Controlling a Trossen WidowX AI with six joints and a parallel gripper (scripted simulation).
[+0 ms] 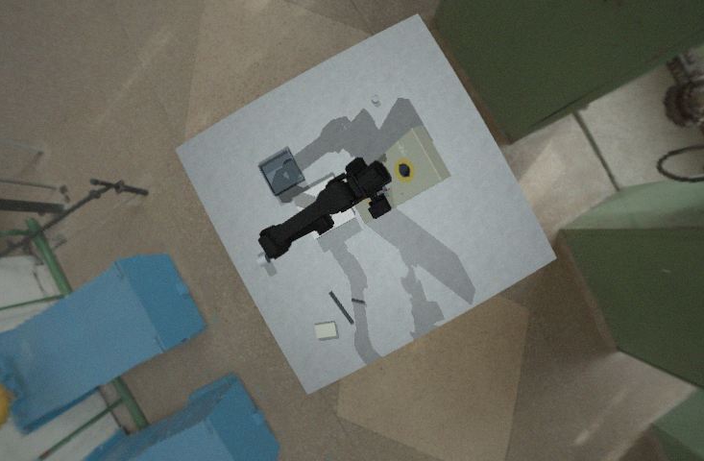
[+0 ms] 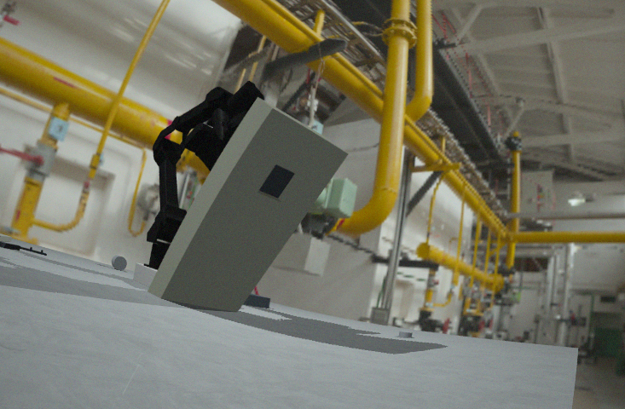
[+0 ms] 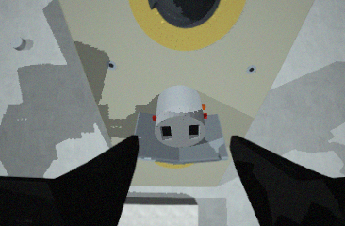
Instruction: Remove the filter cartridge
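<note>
The grey-white filter cartridge (image 3: 180,105) is out of the panel (image 3: 227,85) (image 1: 425,181) (image 2: 235,231). It rests on a grey angled ledge (image 3: 146,141) below the round yellow-ringed opening (image 3: 187,11) (image 1: 403,170), its two-slotted face toward the wrist camera. Small red-orange marks show at its sides. My gripper (image 3: 184,141) (image 1: 383,191) is open, one finger on each side of the cartridge with a visible gap, not touching it in the wrist view. The blue-grey tray (image 1: 275,161) stands left of the arm in the top view, with no cartridge in it. The fingers are hidden behind the panel in the exterior view.
A small pale cylinder (image 1: 375,100) (image 3: 20,43) stands beyond the panel's side. Another pale round piece (image 1: 262,259) (image 2: 118,262) is near the arm's rear end in the top view. A dark bar (image 1: 341,307) and a cream block (image 1: 325,330) lie near the table's lower corner.
</note>
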